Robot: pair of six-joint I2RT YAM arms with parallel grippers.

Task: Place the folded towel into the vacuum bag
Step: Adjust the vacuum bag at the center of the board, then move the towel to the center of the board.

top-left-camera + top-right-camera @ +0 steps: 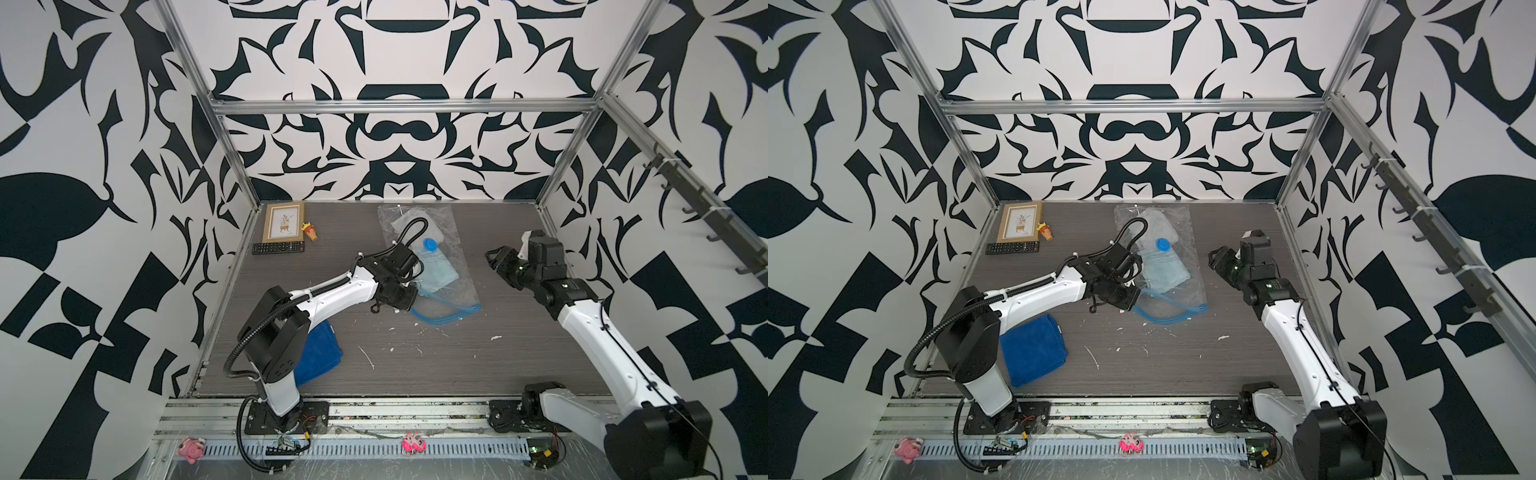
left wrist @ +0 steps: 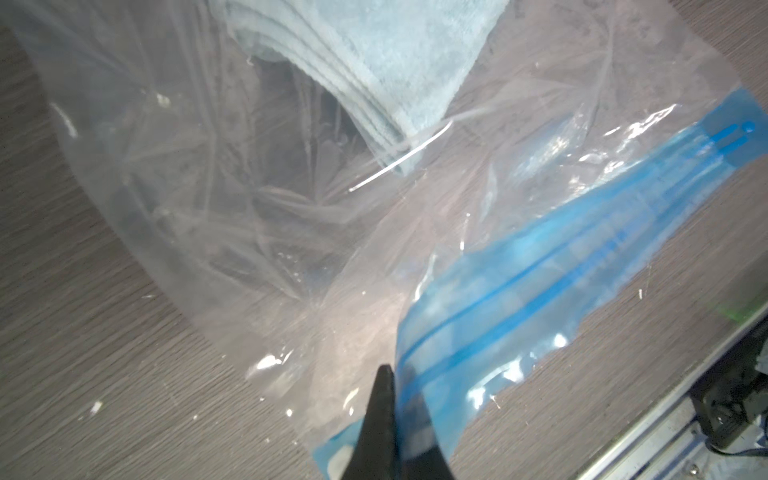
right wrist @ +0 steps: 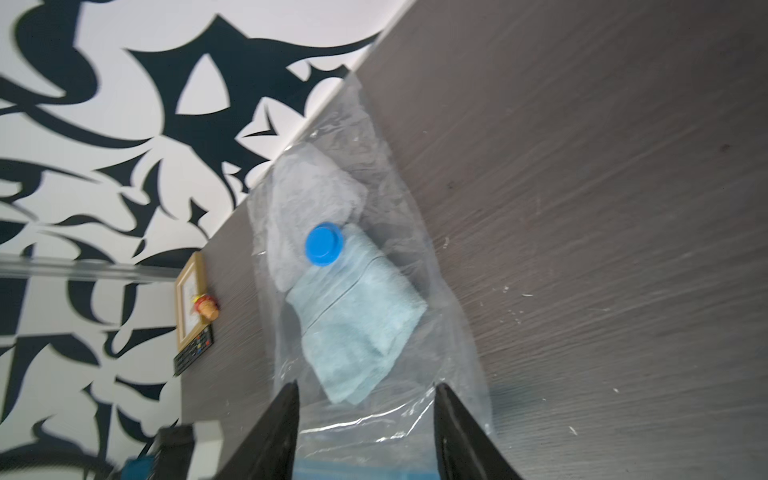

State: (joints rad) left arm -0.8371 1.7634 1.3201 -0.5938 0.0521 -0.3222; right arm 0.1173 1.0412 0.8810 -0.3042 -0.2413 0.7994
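While my left hand [image 2: 395, 382] pinches the vacuum bag [image 1: 459, 253] at its mouth, the folded towel [image 1: 438, 272] lies inside it, mid-bench [image 1: 519, 353] toward the far side; my right hand [image 3: 365, 386] hangs just right, jaws apart, empty. Placement appears done.

Near table open, far left corner cluttered

The table [image 1: 478, 357] is free in its near middle, between the left arm [image 1: 332, 291] and right arm [image 1: 590, 328]. The bag [image 1: 446, 249] fills the far middle, and the left arm crosses its mouth. Frame [image 1: 284, 222], remote [image 1: 277, 248] and toy [image 1: 311, 233] crowd the far left corner. A blue towel [image 1: 322, 353] lies by the left arm's base.
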